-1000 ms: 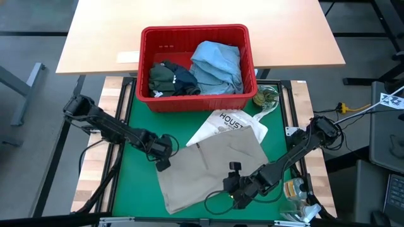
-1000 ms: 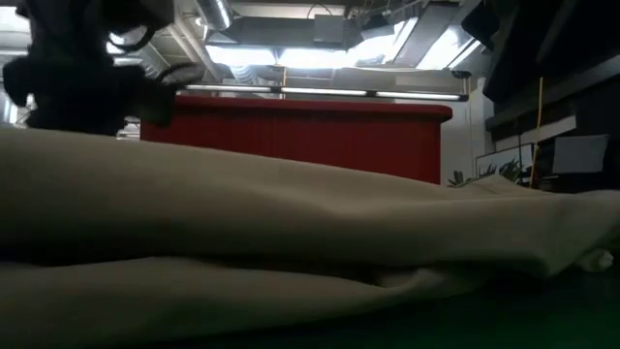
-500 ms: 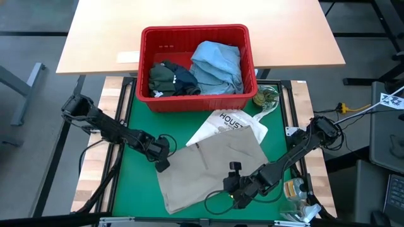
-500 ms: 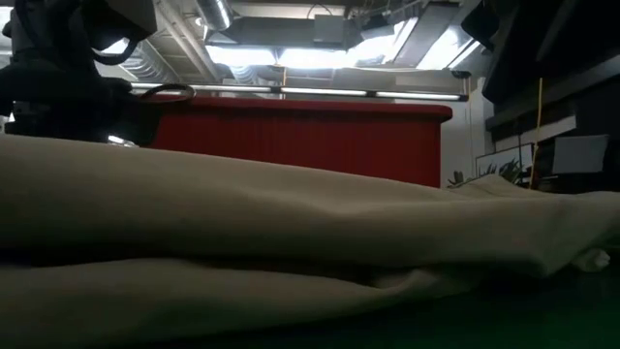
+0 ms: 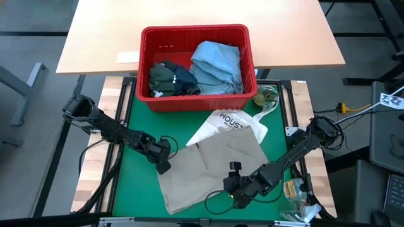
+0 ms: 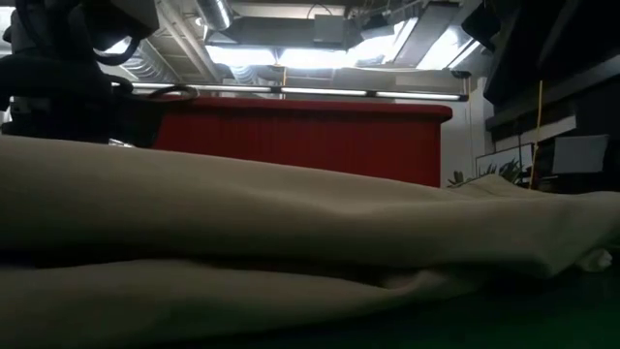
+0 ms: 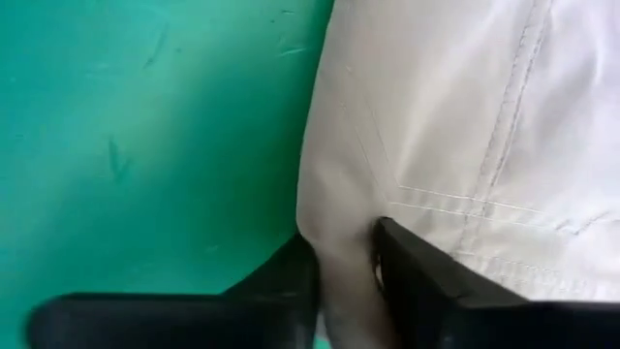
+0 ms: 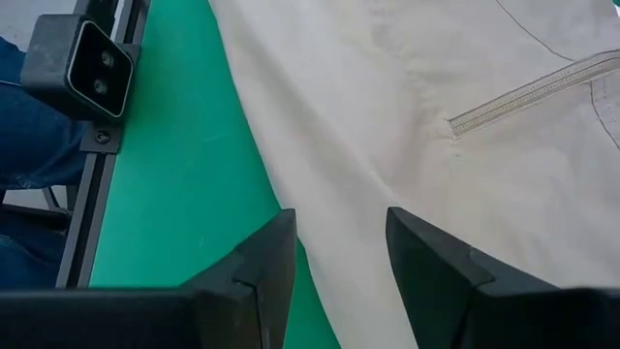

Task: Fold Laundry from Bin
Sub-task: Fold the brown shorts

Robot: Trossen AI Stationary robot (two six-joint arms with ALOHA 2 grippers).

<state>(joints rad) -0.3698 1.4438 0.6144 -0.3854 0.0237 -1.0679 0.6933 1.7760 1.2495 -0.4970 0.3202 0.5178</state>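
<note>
The beige garment (image 5: pixel 214 167) lies flat on the green table (image 5: pixel 136 176) near the red bin (image 5: pixel 196 38); the left gripper (image 7: pixel 344 262) pinches its edge, the right gripper (image 8: pixel 339 247) sits open over it, so folding comes next, I think.

One red slotted plastic bin (image 5: pixel 196 63), upper centre; four soft garments: beige (image 5: pixel 214 170), light blue (image 5: pixel 218 66), olive-green (image 5: pixel 163 75), navy (image 5: pixel 184 79); one white printed tote bag (image 5: pixel 230 126); two grippers.
</note>
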